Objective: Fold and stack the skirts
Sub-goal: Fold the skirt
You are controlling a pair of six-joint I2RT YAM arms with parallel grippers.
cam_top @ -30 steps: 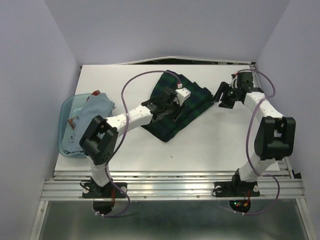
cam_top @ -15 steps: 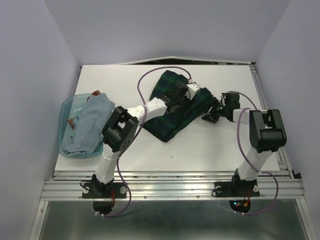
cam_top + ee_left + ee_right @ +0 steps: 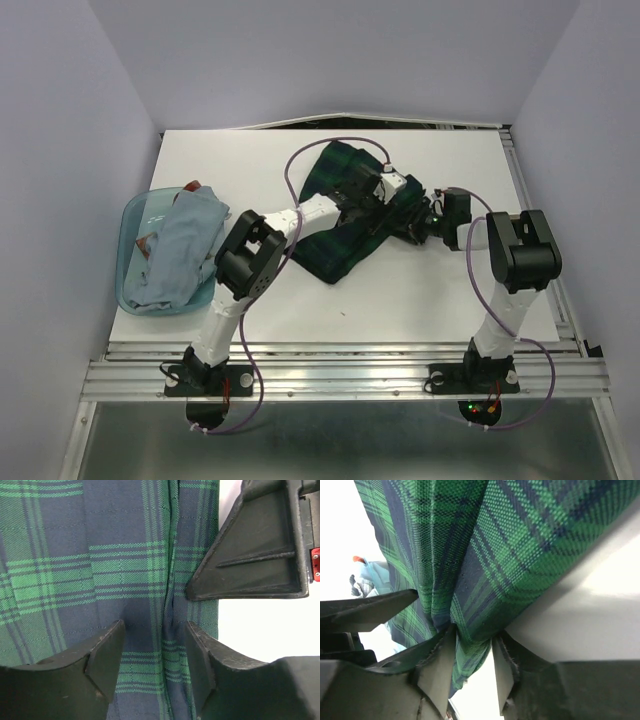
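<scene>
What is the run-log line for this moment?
phase: grasp for fold | right fingers: pinching tartan skirt edge | left fingers: open on tartan skirt | pale skirt: in tub

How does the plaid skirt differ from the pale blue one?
The tartan skirt is dark green-and-navy plaid; the pale blue skirt is plain. The tartan skirt lies on the white table; the pale blue skirt sits heaped in the blue tub. The right gripper pinches the tartan skirt; no gripper touches the pale blue skirt. Both are soft cloth.
</scene>
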